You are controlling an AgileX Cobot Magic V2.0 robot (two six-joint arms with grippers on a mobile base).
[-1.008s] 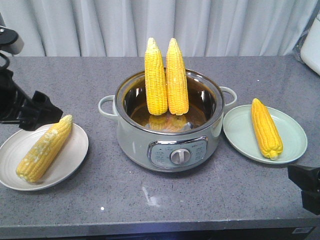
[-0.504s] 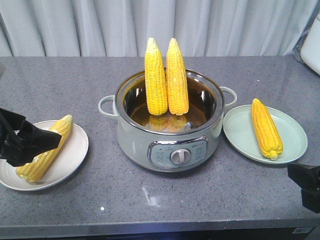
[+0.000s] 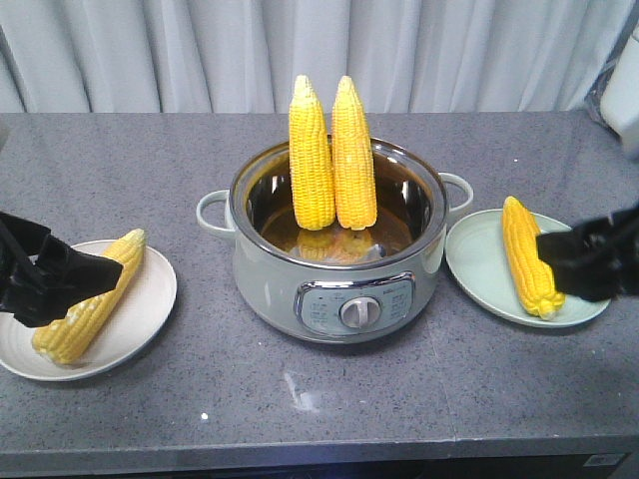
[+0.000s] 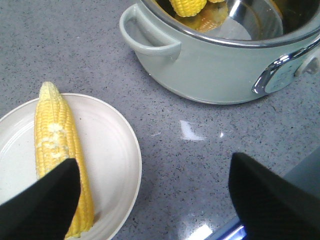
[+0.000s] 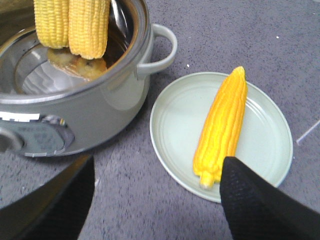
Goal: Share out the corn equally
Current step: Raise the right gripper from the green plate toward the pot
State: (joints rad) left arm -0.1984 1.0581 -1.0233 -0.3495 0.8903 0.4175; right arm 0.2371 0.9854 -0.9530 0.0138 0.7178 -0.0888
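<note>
One grey bench carries everything: the steel pot at its middle, a white plate to my left, a green plate to my right. Each plate holds a single cob lying flat, the left cob and the right cob, while the two pot cobs stand tips-up against the back wall, long axes near vertical. My left fingers hang wide and empty over the white plate; my right fingers are open a little less wide over the green plate. The pot cobs lie inward from both, so I judge each arm nearest its own side's cob.
</note>
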